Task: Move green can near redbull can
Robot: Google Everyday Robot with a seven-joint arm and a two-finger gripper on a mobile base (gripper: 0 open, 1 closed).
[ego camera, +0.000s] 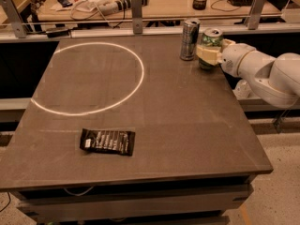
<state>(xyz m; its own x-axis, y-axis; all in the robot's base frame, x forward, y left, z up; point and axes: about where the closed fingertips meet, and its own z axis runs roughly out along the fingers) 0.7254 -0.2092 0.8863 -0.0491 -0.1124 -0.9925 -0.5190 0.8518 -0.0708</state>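
Observation:
The green can point(212, 39) stands upright at the far right of the dark table point(187, 125), its silver top showing. The gripper point(208, 55) comes in from the right on a white arm and is shut on the green can's lower body. The redbull can point(189, 39), a slim silver-grey can, stands upright just left of the green can with a small gap between them.
A black snack packet point(107, 141) lies flat near the table's front left. A white circle point(89, 76) is marked on the left half of the table. A metal rail point(140, 29) and a cluttered desk run behind the table's far edge.

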